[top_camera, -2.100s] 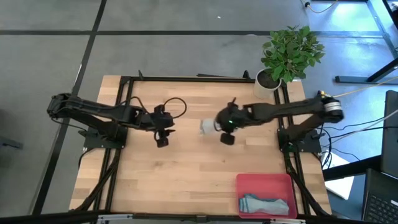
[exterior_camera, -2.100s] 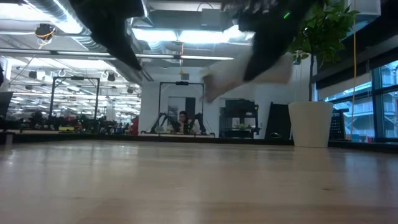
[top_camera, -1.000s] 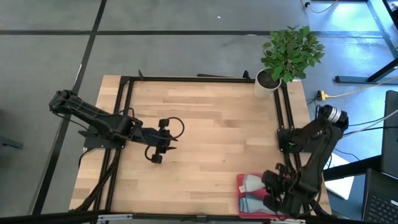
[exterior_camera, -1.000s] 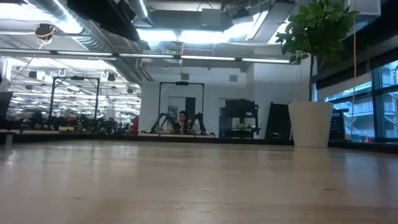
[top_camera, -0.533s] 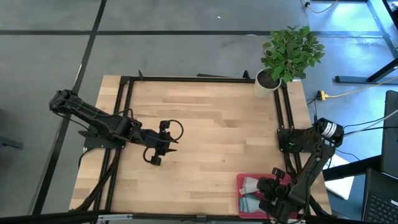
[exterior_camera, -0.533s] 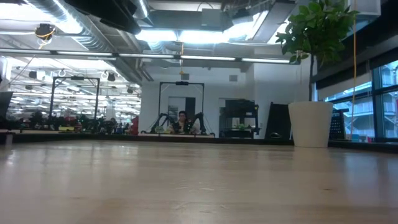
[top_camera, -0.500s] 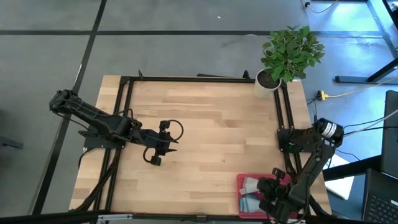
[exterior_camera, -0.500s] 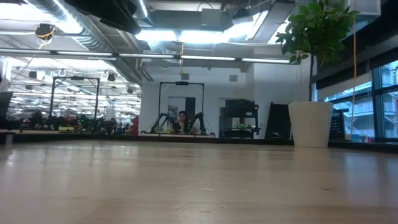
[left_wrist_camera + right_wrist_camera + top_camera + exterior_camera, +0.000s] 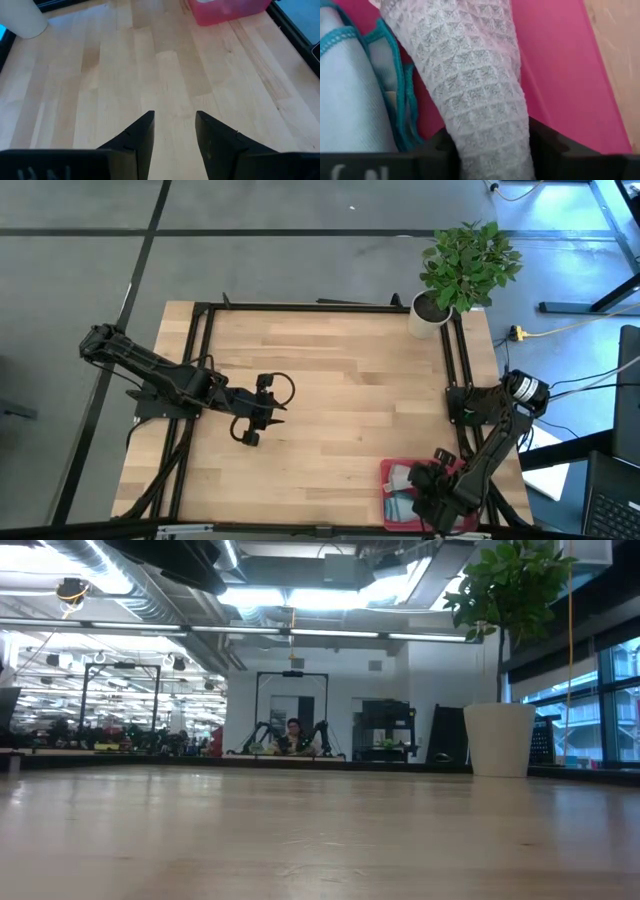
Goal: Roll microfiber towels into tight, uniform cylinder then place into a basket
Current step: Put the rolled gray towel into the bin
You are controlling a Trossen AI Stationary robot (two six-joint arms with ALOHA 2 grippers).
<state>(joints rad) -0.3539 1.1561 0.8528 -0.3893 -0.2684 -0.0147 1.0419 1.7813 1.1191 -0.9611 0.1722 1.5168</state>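
The pink basket [image 9: 440, 466] stands at the table's near right corner and also shows in the left wrist view [image 9: 225, 12]. My right gripper [image 9: 422, 498] is down in it, opening around the rolled pale grey-green towel [image 9: 475, 75]. The towel's far end [image 9: 402, 477] shows ahead of the gripper. The light teal-blue towel [image 9: 345, 100] lies beside it on the basket's floor [image 9: 555, 65]. My left gripper [image 9: 246, 436] is open and empty over the table's left middle [image 9: 174, 116]. My right gripper is loosening on the rolled grey-green towel between its two fingers [image 9: 547, 145], which lie across the roll near one end [image 9: 490, 145]. The fingers slant down into the basket. The rest of the roll reaches ahead of the fingers, over the pink floor and against the teal-blue towel.
A white pot [image 9: 428, 312] with a green plant stands at the far right corner and shows in the low view [image 9: 498, 740]. Black frame rails run along the table's left and right sides. Bare wood lies between the two arms.
My right gripper has come a long way from over the table's middle down into the basket, with the grey-green towel still between its fingers. The towel's far end has come to the basket's far left part.
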